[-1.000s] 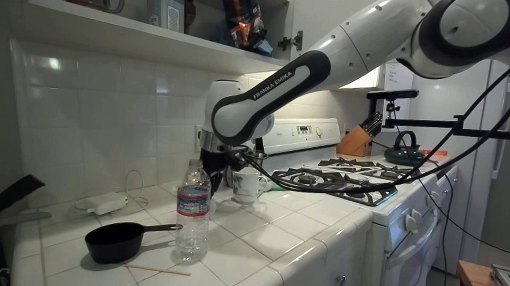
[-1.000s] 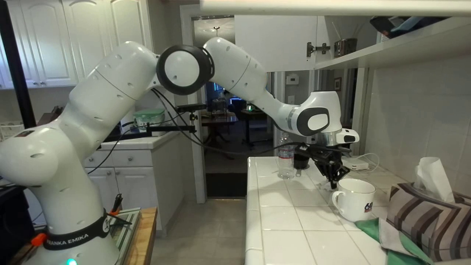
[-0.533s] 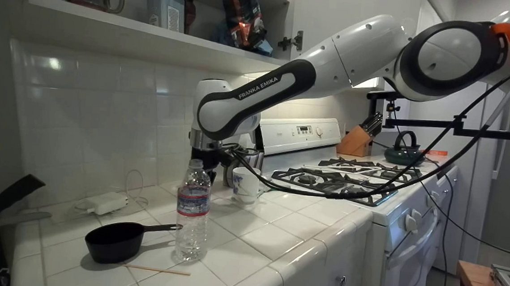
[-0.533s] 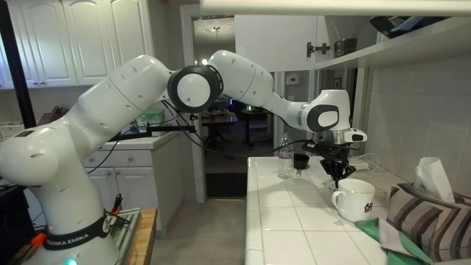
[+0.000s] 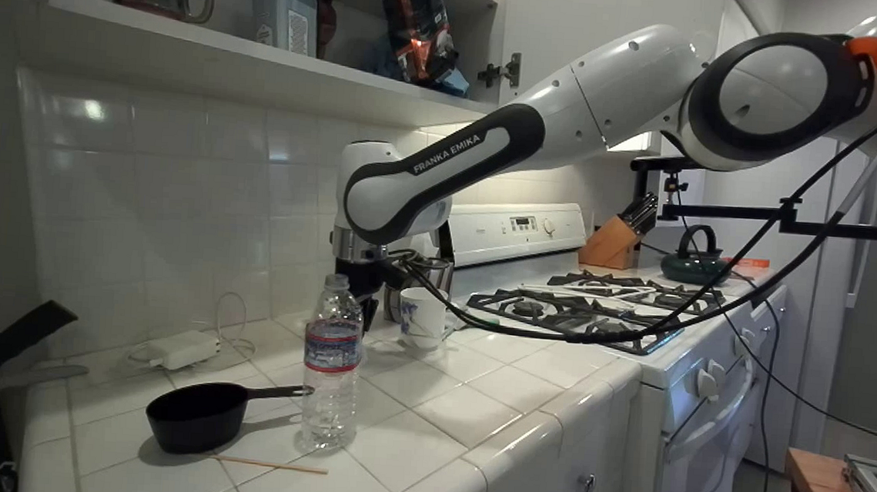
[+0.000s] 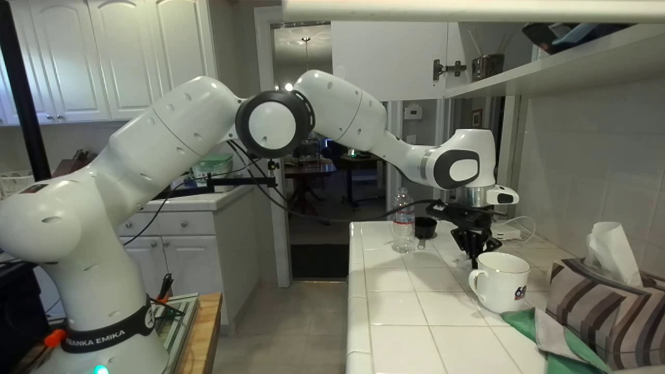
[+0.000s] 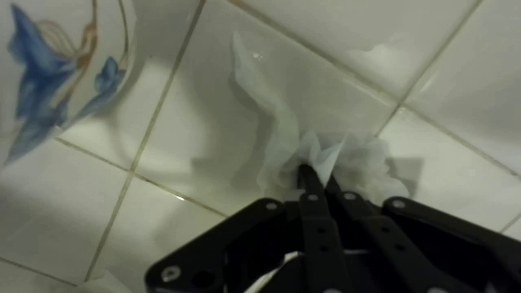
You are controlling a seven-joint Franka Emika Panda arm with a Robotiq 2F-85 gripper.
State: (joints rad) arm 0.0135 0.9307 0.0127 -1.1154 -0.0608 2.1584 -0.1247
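In the wrist view my gripper is shut on a crumpled, thin white tissue. One fold sticks up between the fingertips, and a long twisted end trails away over the tiles. Whether the tissue lies on the counter or hangs just above it, I cannot tell. A white mug with a blue flower pattern stands close by, apart from the fingers in that view. In an exterior view the gripper points down just behind the mug. A plastic water bottle partly hides the gripper in an exterior view.
A black pan, a thin wooden stick and a white adapter with cable lie on the tiled counter. A striped tissue box and green cloth are beyond the mug. An open shelf overhangs the counter.
My arm has stretched out and its elbow has dropped. The hand has shifted toward the tiled wall, then sunk slightly over the last half second. Bottle, pan and mug have stayed put.
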